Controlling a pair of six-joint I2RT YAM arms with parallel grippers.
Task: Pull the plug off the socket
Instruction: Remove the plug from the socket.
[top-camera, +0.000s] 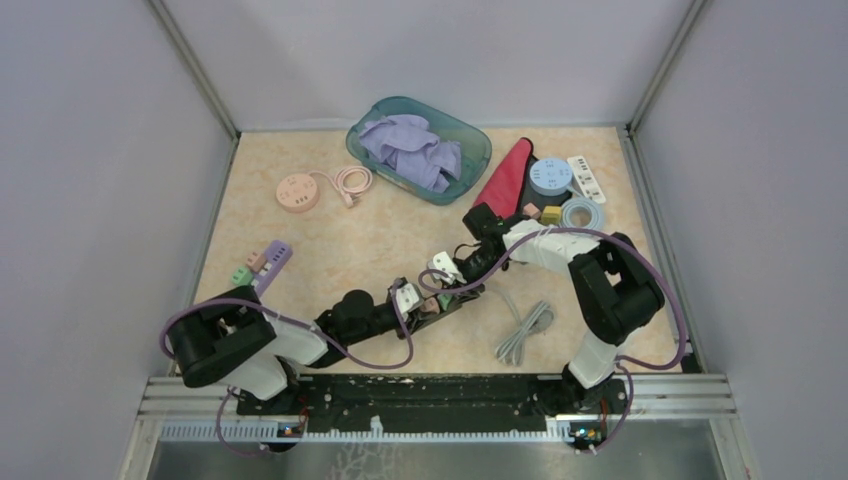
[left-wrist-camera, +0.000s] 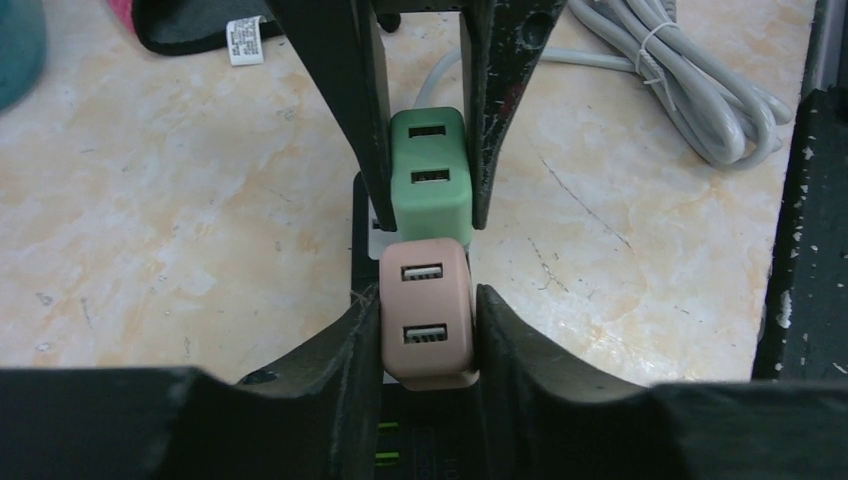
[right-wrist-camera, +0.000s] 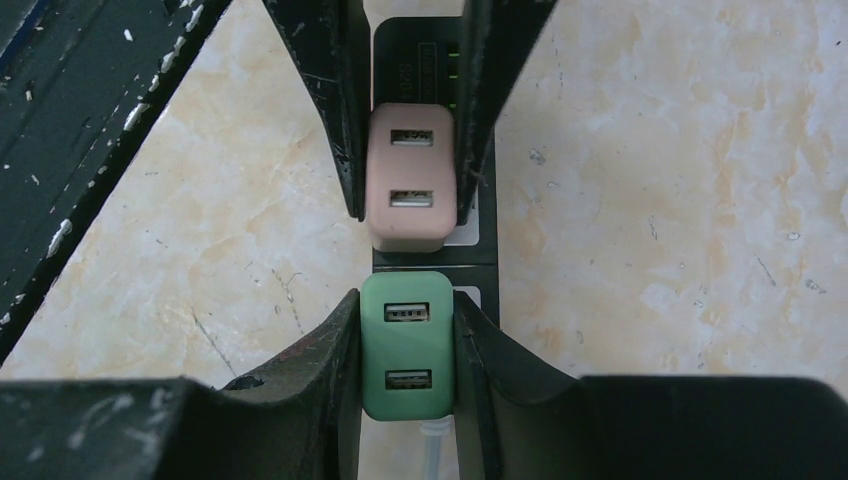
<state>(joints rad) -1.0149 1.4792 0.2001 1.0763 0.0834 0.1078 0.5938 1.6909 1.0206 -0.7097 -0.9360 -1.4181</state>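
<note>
A black power strip (top-camera: 455, 297) lies at the table's middle with two USB plugs in it. My left gripper (left-wrist-camera: 428, 312) is shut on the pink plug (left-wrist-camera: 425, 312), its fingers (left-wrist-camera: 345, 345) against both sides. My right gripper (right-wrist-camera: 405, 345) is shut on the green plug (right-wrist-camera: 406, 345), right beside the pink one (right-wrist-camera: 410, 175). In the left wrist view the green plug (left-wrist-camera: 430, 170) sits between the right fingers (left-wrist-camera: 340, 90). Both plugs stand on the strip (right-wrist-camera: 435, 258). The strip is mostly hidden under the grippers in the top view.
A coiled grey cable (top-camera: 522, 332) lies right of the strip, also in the left wrist view (left-wrist-camera: 690, 80). A purple strip with plugs (top-camera: 262, 264) sits left. A pink round socket (top-camera: 298, 192), teal bin with cloth (top-camera: 418, 147), red item (top-camera: 505, 175) and several sockets (top-camera: 565, 185) are behind.
</note>
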